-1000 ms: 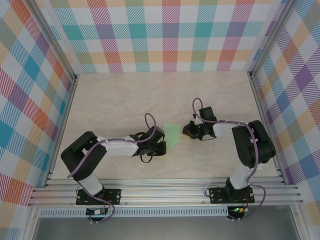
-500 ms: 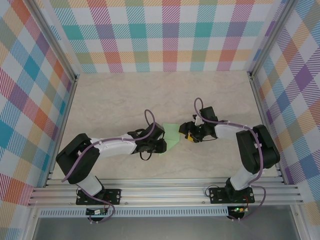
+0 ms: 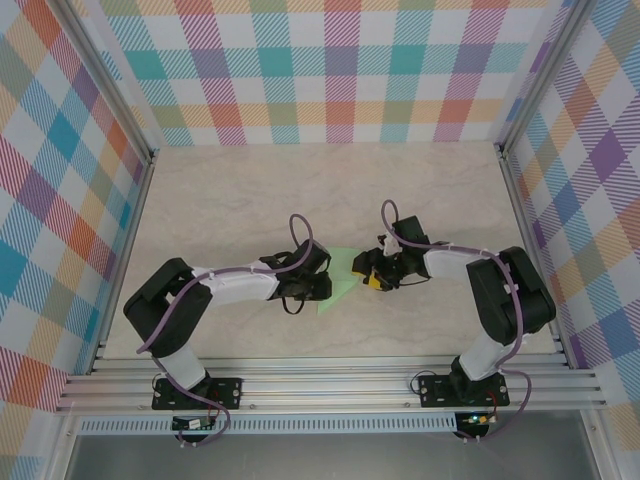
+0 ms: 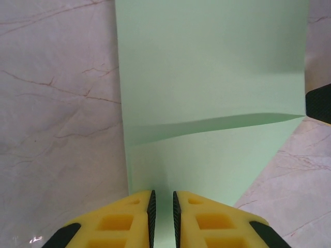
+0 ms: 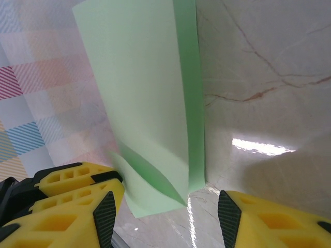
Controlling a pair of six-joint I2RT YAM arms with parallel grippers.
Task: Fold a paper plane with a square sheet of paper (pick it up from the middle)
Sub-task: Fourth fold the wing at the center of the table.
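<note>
the square sheet of paper, thin, plain and pale green (image 3: 340, 285), lies near the middle of the pale marble-patterned surface (image 3: 250, 190), between the two arms' working ends. it is not flat. the left wrist view shows a soft fold line (image 4: 217, 124) running across it. the right wrist view shows one part rising off the surface with a curled flap at its lower corner.

the left pincer (image 4: 164, 196) sits at the near edge of the sheet. its yellow fingers (image 4: 129, 217) are almost together, with a slim strip of green showing in the gap. i cannot tell whether they nip the paper or only hover over it. placed there, it looks meant to steady that edge so the sheet does not slide while the other side is worked.

the right pincer (image 5: 166, 201) stands well apart. one finger is just beside the curled corner and the other is clear of it on bare surface, so it holds nothing. that wide stance probably leaves room to close on the raised flap or press the fold down.

nothing here serves as a container. the sheet rests loose on the surface inside the checked walls (image 3: 330, 70). no dart shape has formed, so the folding seems to be at an early stage.
</note>
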